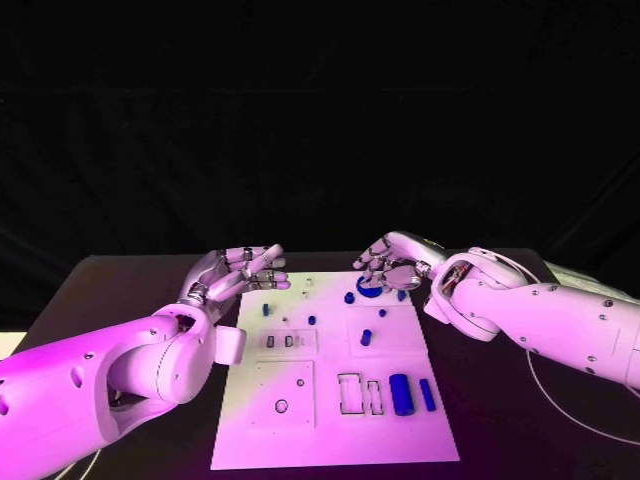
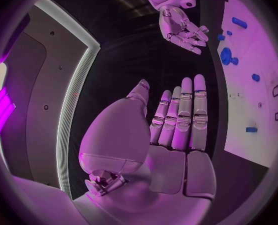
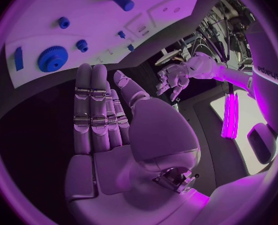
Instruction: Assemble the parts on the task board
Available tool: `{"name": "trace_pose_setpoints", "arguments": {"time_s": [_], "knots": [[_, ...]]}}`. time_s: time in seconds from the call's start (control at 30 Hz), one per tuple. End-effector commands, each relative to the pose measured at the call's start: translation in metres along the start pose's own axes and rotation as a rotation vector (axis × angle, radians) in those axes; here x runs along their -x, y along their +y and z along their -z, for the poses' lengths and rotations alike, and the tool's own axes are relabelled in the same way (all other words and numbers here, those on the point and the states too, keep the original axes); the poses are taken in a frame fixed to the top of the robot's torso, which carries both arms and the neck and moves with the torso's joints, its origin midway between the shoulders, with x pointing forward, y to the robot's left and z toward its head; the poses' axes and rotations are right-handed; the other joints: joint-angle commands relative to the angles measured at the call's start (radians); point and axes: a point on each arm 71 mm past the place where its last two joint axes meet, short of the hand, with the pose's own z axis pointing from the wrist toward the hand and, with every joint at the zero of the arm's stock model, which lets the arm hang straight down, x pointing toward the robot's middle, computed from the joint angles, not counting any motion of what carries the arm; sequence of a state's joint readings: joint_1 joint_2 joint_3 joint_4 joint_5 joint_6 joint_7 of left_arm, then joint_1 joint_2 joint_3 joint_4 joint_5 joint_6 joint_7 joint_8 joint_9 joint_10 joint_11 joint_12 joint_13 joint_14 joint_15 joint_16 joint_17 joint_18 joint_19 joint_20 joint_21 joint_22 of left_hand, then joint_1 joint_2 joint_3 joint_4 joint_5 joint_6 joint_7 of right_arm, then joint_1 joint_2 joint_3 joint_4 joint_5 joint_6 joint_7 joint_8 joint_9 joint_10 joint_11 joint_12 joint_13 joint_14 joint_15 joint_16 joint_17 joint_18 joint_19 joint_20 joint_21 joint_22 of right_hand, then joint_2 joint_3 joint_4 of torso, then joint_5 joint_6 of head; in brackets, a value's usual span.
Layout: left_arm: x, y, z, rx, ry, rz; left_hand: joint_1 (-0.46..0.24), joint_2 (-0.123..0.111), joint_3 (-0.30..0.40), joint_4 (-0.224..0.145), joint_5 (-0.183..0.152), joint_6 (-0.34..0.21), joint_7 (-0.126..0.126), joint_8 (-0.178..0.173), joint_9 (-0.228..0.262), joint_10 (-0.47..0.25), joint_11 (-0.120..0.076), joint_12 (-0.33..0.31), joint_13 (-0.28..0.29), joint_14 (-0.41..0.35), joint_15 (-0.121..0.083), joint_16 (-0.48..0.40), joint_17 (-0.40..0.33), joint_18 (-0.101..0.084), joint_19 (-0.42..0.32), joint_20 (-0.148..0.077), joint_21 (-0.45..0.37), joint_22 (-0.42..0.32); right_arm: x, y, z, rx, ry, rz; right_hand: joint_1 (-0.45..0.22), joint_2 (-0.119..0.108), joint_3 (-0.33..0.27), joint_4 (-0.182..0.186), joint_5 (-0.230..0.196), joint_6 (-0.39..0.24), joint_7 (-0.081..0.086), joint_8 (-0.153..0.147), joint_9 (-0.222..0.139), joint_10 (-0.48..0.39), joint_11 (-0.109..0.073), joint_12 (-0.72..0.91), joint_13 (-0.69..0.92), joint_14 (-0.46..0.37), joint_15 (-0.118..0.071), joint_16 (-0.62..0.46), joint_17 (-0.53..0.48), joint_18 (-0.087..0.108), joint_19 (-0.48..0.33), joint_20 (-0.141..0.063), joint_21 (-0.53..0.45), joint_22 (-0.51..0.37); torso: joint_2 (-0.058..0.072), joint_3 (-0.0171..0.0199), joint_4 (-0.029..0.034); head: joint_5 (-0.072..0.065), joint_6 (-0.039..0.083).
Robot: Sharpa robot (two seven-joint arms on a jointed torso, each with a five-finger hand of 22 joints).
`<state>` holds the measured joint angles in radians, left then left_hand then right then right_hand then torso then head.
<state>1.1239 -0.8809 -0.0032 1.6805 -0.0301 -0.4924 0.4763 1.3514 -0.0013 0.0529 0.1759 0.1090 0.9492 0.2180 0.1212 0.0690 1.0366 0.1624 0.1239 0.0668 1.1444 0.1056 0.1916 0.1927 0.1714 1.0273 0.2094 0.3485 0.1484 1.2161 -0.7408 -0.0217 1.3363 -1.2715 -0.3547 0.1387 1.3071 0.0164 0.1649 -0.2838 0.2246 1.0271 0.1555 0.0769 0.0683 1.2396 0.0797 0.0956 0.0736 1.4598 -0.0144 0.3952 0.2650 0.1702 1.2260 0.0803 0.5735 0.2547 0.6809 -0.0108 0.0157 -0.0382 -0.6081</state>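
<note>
hands both empty, fingers straight: left hand [image 1: 242, 268] beside the white task board [image 1: 335, 420], right hand [image 1: 394, 264] over its far edge, near the blue toothed gear [image 3: 52, 59]; it should close squarely around the gear's rim

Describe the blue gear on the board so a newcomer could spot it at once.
Start at the white task board in the middle of the black table and go to its far edge, near the right hand. The gear lies flat there among smaller blue pegs. It alone is a wide round disc with a toothed rim and a raised hub.
</note>
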Motion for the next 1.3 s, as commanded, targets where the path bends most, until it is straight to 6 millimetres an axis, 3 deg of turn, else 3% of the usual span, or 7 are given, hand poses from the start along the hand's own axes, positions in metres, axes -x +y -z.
{"name": "trace_pose_setpoints", "arguments": {"time_s": [0.03,0.13,0.33,0.47,0.6,1.0,1.3], "knots": [[-0.006,-0.007,0.004,-0.005,0.011,0.057,0.0,0.008,0.0,-0.005,0.003,0.01,0.0,-0.004,0.0,0.009,-0.001,-0.007,0.002,0.009,-0.001,0.003,0.002,0.012,0.009,0.0,0.004,0.001,0.001,0.002,-0.004,-0.045,0.061,0.285,-0.01,0.001,0.021,-0.001,0.005,0.018,-0.001,-0.006,0.0,0.014,-0.002,-0.01,0.001,0.039,-0.001,0.035,0.038,0.008,-0.01,-0.005,0.035,0.023,0.031,-0.0012,0.0043,-0.004,0.01],[-0.009,-0.011,0.007,-0.014,0.016,0.068,0.0,0.008,0.0,-0.005,0.003,0.011,0.0,-0.005,0.0,0.01,-0.001,-0.008,0.002,0.008,-0.001,0.001,0.003,0.011,0.009,0.0,0.004,0.001,0.003,0.005,-0.006,-0.053,0.067,0.349,-0.019,-0.005,0.029,0.001,-0.017,0.023,-0.006,-0.007,0.0,0.011,-0.006,-0.018,-0.001,0.037,0.0,0.049,0.056,0.01,-0.018,-0.007,0.051,0.033,0.039,-0.0021,0.0054,-0.005,0.009],[-0.015,-0.019,0.01,-0.023,0.033,0.083,0.001,0.009,0.0,-0.006,0.003,0.011,0.0,-0.005,0.0,0.01,-0.001,-0.009,0.001,0.006,-0.001,-0.001,0.004,0.011,0.009,0.0,0.004,0.001,0.004,0.012,-0.012,-0.06,0.086,0.429,-0.046,-0.016,0.05,0.01,-0.042,0.031,-0.01,-0.01,0.0,-0.002,-0.006,-0.03,-0.004,0.04,0.0,0.099,0.106,0.011,-0.023,-0.006,0.092,0.058,0.057,-0.0036,0.0133,-0.006,0.015],[-0.018,-0.023,0.012,-0.024,0.044,0.091,-0.001,0.007,-0.003,-0.007,0.003,0.01,0.004,-0.01,-0.001,0.007,0.001,-0.014,0.0,0.004,0.001,-0.006,0.006,0.01,0.009,0.0,0.004,0.001,0.004,0.015,-0.015,-0.069,0.109,0.454,-0.062,-0.022,0.063,0.018,-0.054,0.032,-0.01,-0.011,-0.001,-0.027,-0.004,-0.033,-0.007,0.042,-0.001,0.137,0.141,0.01,-0.019,-0.002,0.119,0.073,0.069,-0.0049,0.0181,-0.009,0.024],[-0.02,-0.026,0.012,-0.026,0.046,0.1,-0.001,0.006,-0.003,-0.008,0.003,0.009,0.005,-0.011,-0.001,0.006,0.002,-0.015,0.0,0.004,0.001,-0.007,0.007,0.01,0.009,0.0,0.004,0.001,0.002,0.017,-0.018,-0.07,0.142,0.47,-0.074,-0.032,0.08,0.03,-0.06,0.034,-0.01,-0.011,0.0,-0.049,-0.001,-0.029,-0.006,0.04,0.001,0.2,0.194,0.012,-0.015,0.001,0.158,0.095,0.078,-0.0071,0.0222,-0.011,0.016],[-0.02,-0.028,0.01,-0.024,0.046,0.106,-0.001,0.006,-0.004,-0.008,0.003,0.008,0.006,-0.012,-0.001,0.005,0.003,-0.017,0.0,0.003,0.002,-0.009,0.008,0.01,0.009,0.0,0.004,0.001,-0.004,0.024,-0.024,-0.054,0.187,0.475,-0.082,-0.033,0.122,0.06,-0.053,0.055,-0.018,-0.006,0.002,-0.064,-0.004,-0.029,-0.008,0.044,0.0,0.442,0.432,0.013,-0.018,0.003,0.236,0.141,0.09,-0.0072,0.025,-0.01,0.007],[-0.019,-0.028,0.01,-0.018,0.045,0.108,-0.002,0.006,-0.005,-0.009,0.003,0.007,0.009,-0.015,-0.002,0.003,0.005,-0.02,-0.001,0.003,0.003,-0.011,0.011,0.009,0.009,0.001,0.004,0.001,-0.006,0.025,-0.026,-0.046,0.197,0.478,-0.084,-0.031,0.16,0.081,-0.051,0.078,-0.023,-0.007,0.003,-0.054,-0.008,-0.031,-0.009,0.041,-0.002,0.553,0.539,0.013,-0.027,0.001,0.284,0.171,0.098,-0.0062,0.0249,-0.008,0.01]]}}
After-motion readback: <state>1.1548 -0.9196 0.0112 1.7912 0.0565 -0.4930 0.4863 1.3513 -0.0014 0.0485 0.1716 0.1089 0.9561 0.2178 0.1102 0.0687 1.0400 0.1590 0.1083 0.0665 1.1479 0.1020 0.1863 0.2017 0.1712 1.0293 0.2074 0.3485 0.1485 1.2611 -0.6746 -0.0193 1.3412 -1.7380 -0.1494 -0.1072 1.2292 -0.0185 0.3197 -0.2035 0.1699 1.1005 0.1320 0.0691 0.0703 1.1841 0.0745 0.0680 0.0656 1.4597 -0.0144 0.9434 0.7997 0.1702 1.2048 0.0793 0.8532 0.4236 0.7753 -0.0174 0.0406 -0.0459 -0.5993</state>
